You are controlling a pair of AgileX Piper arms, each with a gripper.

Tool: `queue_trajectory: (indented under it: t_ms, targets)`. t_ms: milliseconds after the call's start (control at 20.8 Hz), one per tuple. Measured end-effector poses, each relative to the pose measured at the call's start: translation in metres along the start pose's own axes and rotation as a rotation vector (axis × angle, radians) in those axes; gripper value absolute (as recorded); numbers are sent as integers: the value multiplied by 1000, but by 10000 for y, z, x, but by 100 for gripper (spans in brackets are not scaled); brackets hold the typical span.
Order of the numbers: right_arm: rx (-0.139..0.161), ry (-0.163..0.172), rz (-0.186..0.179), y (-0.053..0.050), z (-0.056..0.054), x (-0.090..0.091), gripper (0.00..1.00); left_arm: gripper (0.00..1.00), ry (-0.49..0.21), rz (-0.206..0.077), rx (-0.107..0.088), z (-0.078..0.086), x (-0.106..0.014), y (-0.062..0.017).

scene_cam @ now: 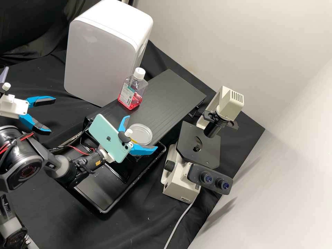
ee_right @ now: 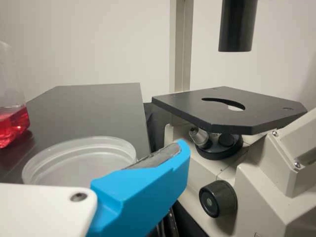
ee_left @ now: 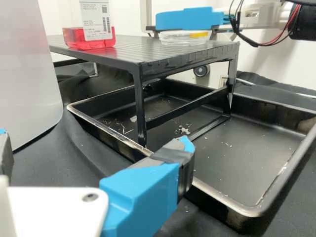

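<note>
Two claws, both released. R claw (scene_cam: 141, 134) straddles a clear dish (scene_cam: 138, 130) on a black shelf (scene_cam: 173, 97), one finger each side; can't tell if they touch the rim. Beyond that claw, on the same shelf, stands a flask (scene_cam: 132, 90) w/ red liquid. A microscope (scene_cam: 197, 162) sits just beside it. L claw (scene_cam: 52, 115) hangs over the worktop (scene_cam: 138, 221), fingers wide apart, holding nothing, well apart from the dish.

a white box (scene_cam: 103, 48) stands at the back of the bench. just beside it a white-capped flask (scene_cam: 132, 90) of red liquid stands upright on a black ribbed rack (scene_cam: 173, 98), which stands in a black tray (scene_cam: 100, 193). a microscope (scene_cam: 174, 181) sits near the tray, grey cable (scene_cam: 180, 221) trailing forward
</note>
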Motion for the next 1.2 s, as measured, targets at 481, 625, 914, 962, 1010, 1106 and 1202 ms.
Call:
queue_trajectory:
  t_ms: [481, 625, 914, 962, 1010, 1106, 1202]
  targets:
    - [0, 15, -9, -15, -54, 35, 100, 100, -1, 6, 1, 1, 14, 13]
    - [1, 22, -17, -37, -73, 34, 0, 100, -1, 6, 1, 1, 14, 13]
    - [1, 22, -17, -37, -73, 34, 0, 100, -1, 6, 1, 1, 14, 13]
    - [1, 22, -17, -37, -73, 34, 0, 100, -1, 6, 1, 1, 14, 13]
    - [1, 22, -17, -37, -73, 34, 0, 100, -1, 6, 1, 1, 14, 13]
    - [1, 22, -17, -37, -73, 34, 0, 100, -1, 6, 1, 1, 14, 13]
    - [1, 22, -17, -37, -73, 34, 0, 100, -1, 6, 1, 1, 14, 13]
